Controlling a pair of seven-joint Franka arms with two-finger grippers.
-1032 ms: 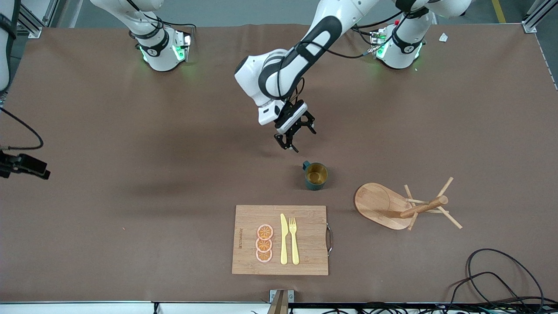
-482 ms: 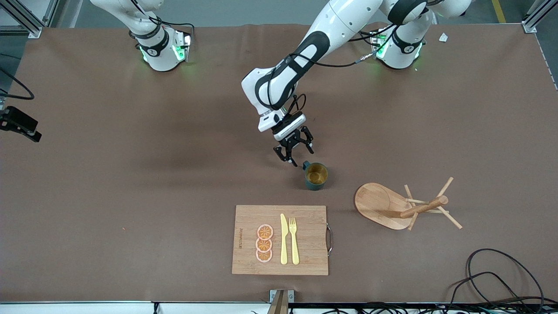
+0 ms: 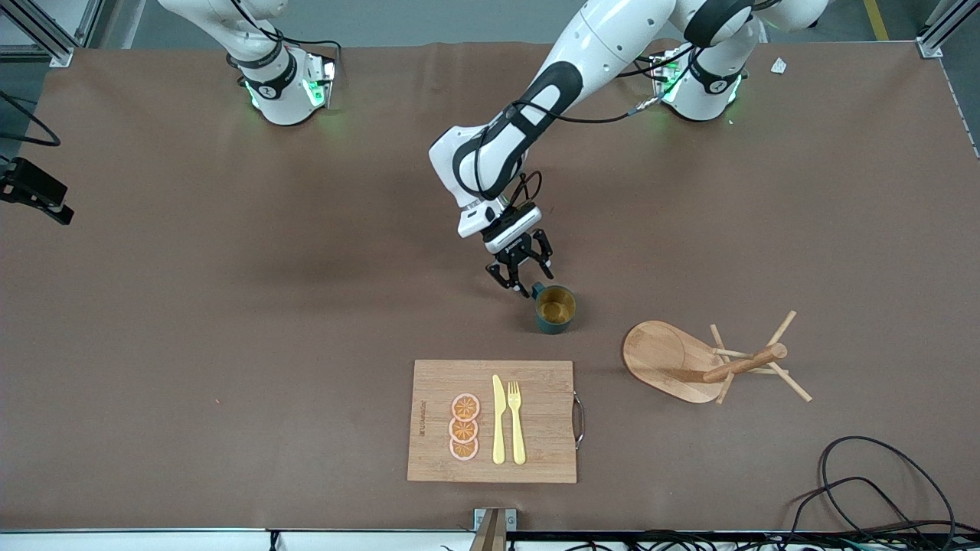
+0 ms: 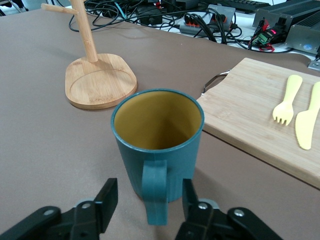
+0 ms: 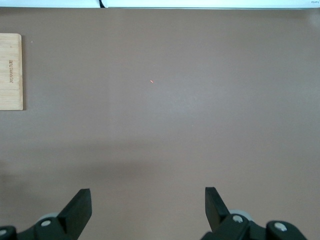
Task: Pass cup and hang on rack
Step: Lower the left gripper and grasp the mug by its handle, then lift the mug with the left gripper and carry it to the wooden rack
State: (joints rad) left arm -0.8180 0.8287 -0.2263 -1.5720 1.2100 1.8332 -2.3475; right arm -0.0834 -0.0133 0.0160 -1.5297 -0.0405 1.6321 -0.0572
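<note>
Waiting high over bare desk [image 3: 191, 306], the right gripper [image 5: 148, 206] had its jaws spread wide. The left gripper [image 3: 522, 274] sat low, jaws spread either side of the cup's handle [image 4: 155, 192]; the cup [image 3: 555, 309] stood upright beside the rack [image 3: 708, 358].

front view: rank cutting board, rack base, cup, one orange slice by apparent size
Largest to smallest, all resting on the table, so nearness skews little:
1. cutting board
2. rack base
3. cup
4. orange slice, the smallest, though not far below the cup.
</note>
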